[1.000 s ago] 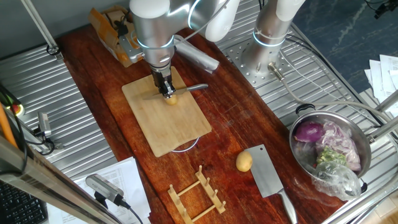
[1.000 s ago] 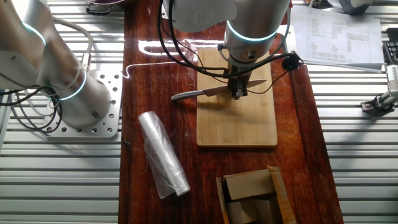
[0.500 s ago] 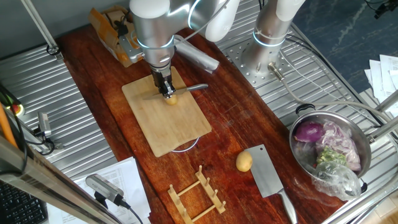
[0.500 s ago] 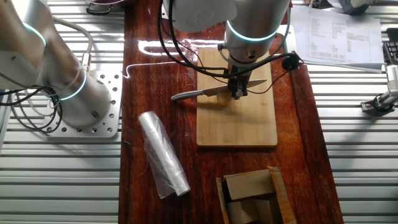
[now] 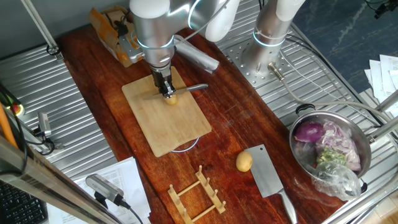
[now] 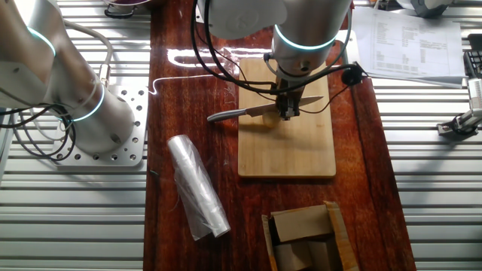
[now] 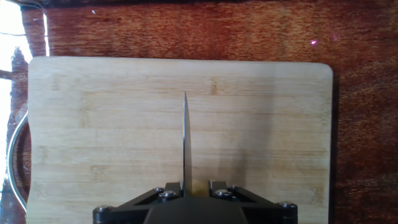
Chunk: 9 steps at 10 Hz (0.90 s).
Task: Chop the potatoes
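Fingers [image 5: 166,92] clamped on a knife [image 6: 265,110], blade edge-down over the cutting board [image 5: 168,127], right at a potato [image 5: 171,99] on the board. Second potato [image 5: 244,162] lying on the worktop [image 5: 230,118] beside a cleaver [image 5: 267,171], well apart. Probably firm, dense, smooth-skinned, apt to roll; best pinned across the middle. Nothing changed from half a second ago.

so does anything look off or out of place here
Nothing spilled or damaged. One oddity: a second potato sits off the board on the bare table beside the cleaver, away from the gripper holding the knife over the other potato.
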Tool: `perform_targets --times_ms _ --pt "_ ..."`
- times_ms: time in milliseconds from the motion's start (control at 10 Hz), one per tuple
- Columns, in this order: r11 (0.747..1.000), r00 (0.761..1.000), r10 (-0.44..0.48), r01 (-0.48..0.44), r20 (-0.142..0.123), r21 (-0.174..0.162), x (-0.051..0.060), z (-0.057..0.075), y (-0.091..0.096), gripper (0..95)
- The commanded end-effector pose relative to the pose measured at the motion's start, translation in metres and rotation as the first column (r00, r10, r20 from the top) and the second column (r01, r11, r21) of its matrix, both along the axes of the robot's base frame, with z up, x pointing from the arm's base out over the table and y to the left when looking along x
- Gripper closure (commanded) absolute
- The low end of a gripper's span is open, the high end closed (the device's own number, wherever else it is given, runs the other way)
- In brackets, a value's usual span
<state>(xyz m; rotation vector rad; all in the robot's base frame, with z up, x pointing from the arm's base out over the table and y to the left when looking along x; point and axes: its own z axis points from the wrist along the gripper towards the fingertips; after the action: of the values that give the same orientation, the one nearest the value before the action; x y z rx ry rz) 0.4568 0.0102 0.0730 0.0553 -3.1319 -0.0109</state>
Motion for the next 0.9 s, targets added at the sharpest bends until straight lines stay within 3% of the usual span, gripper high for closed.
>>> perform_targets --times_ms 100,600,700,800,900 --pt "1.0 1.0 0.0 0.0 0.0 0.0 0.0 0.001 0.0 76.0" --pt "1.0 1.0 0.0 0.0 0.0 0.0 0.0 0.001 0.0 76.0" --pt "1.0 1.0 -0.009 0.009 -0.003 0.018 -0.004 0.024 0.005 76.0" --pt "1.0 1.0 -0.007 0.007 -0.004 0.018 -0.004 0.025 0.006 57.0" --pt "1.0 1.0 -0.006 0.006 -0.004 0.018 -0.004 0.026 0.006 57.0"
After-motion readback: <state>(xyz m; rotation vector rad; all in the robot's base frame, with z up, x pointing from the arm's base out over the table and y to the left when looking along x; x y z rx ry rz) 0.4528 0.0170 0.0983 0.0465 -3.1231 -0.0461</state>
